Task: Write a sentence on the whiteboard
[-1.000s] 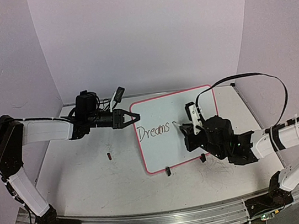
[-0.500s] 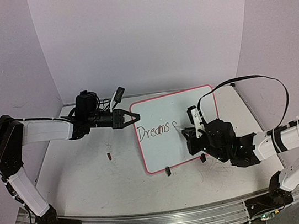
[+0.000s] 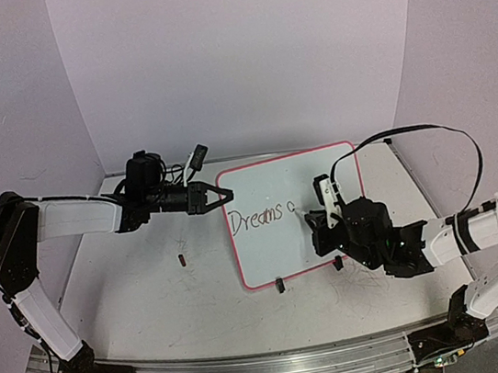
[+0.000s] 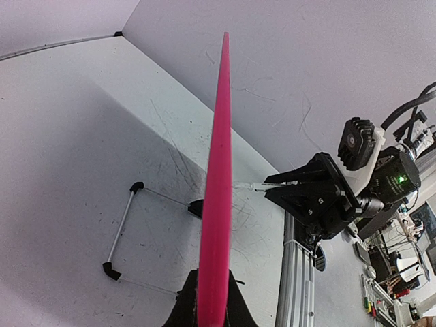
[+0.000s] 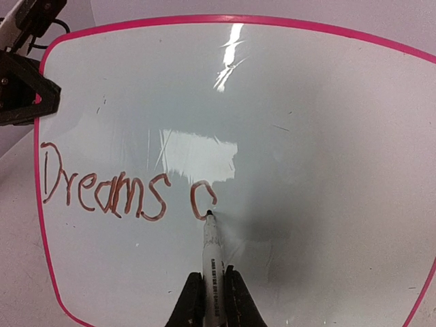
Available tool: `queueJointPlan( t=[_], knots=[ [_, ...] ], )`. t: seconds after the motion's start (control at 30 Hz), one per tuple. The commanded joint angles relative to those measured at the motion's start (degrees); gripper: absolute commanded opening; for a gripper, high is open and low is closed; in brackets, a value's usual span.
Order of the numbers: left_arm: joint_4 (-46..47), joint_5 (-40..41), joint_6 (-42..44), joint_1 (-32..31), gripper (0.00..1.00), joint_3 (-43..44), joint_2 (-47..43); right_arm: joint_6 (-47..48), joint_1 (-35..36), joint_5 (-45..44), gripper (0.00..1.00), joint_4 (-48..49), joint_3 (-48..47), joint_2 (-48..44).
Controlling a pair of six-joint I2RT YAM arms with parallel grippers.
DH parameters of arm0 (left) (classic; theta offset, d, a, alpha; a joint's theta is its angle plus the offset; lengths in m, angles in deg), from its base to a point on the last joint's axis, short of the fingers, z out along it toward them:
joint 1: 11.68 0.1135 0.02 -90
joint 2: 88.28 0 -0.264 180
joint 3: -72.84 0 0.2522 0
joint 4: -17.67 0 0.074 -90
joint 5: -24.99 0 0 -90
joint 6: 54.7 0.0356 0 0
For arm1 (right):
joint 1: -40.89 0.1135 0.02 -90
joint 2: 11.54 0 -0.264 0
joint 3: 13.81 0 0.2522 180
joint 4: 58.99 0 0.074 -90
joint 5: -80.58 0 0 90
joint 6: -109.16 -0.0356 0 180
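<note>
The whiteboard [image 3: 277, 252], white with a pink rim, stands tilted at the table's middle. My left gripper [image 3: 217, 196] is shut on its left edge; in the left wrist view the pink rim [image 4: 216, 191] runs edge-on out of the gripper [image 4: 212, 300]. My right gripper [image 3: 315, 221] is shut on a white marker [image 5: 212, 262]. The marker's tip touches the whiteboard [image 5: 327, 136] at the foot of a small open loop. The sentence [image 5: 102, 191] reads "Dreams" plus that loop, in reddish-brown strokes, and it shows small in the top view too [image 3: 255, 217].
Two black clip feet [image 3: 280, 284] [image 3: 337, 264] sit at the board's near edge. A small dark cap-like piece [image 3: 181, 260] lies on the table left of the board. A wire stand [image 4: 122, 228] lies behind the board. A metal rail [image 3: 274, 364] runs along the near edge.
The marker has drawn a curved stroke after "Dreams", growing from a short mark into an almost closed loop. The right gripper shifted slightly. The left arm and board stayed still.
</note>
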Motion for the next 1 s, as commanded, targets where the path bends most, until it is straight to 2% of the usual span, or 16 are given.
queueJointPlan(
  t=[0.0, 0.5, 0.97],
  knots=[
    [-2.0, 2.5, 0.8, 0.0, 0.00, 0.3, -1.6, 0.9, -0.2, -2.8, 0.00, 1.8, -3.2, 1.1],
    [-2.0, 2.5, 0.8, 0.1, 0.00, 0.3, -1.7, 1.4, -0.5, -2.9, 0.00, 1.0, -3.9, 1.3],
    [-2.0, 2.7, 0.8, 0.1, 0.00, 0.3, -1.6, -1.6, 0.2, -1.7, 0.00, -2.1, -0.6, -0.1]
  ],
)
